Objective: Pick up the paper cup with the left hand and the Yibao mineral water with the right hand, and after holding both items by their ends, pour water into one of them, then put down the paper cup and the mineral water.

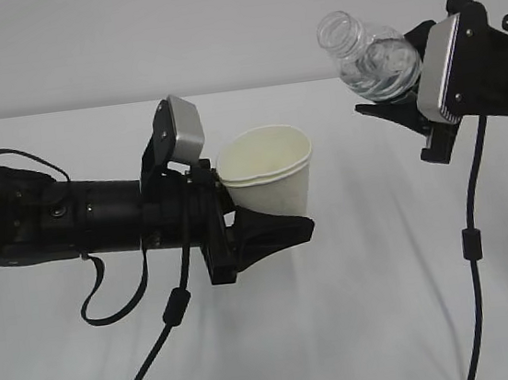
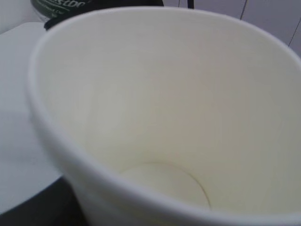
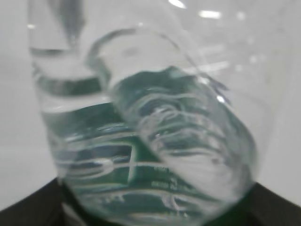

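My left pincer (image 1: 273,229) grips the paper cup (image 1: 269,177) low on its body, holding it upright and mouth-up in the air above the white table (image 1: 363,325), roughly over the table's middle. My right pincer (image 1: 401,102) clasps the Yibao mineral water (image 1: 369,55) up near the right edge of the table, higher than the cup and well apart from it. The bottle is tilted, its open neck pointing up and to the left toward the cup.

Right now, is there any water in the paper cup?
Empty: the left wrist view shows the paper cup with a bare, dry-looking bottom.
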### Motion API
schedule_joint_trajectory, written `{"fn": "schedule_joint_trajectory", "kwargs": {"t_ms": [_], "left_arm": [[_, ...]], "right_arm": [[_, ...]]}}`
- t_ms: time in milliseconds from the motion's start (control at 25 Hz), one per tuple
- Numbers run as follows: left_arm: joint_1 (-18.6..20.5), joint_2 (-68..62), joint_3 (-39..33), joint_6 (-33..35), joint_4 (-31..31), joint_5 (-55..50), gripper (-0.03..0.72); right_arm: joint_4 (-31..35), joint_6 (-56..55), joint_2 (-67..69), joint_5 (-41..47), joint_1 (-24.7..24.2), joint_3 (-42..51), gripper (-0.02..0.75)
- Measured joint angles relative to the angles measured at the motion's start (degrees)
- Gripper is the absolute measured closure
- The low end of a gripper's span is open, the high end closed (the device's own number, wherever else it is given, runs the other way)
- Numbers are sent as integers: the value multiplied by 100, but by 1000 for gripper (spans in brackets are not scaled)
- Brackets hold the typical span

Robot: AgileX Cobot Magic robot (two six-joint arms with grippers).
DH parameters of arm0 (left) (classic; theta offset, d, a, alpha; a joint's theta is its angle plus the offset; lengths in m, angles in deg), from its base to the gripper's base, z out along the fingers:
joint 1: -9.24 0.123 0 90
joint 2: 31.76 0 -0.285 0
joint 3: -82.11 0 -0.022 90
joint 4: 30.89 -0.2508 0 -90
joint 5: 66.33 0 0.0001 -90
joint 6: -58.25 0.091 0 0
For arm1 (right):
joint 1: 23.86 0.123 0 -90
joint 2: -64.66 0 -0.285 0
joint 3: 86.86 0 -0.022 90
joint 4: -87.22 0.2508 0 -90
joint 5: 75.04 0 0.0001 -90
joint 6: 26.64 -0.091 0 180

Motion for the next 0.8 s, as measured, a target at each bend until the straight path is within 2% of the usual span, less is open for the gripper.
{"fn": "schedule_joint_trajectory", "kwargs": {"t_ms": [800], "left_arm": [[0, 0, 0, 0, 0, 0, 225]], "right_arm": [[-81, 655, 0, 112, 0, -63, 276]]}}
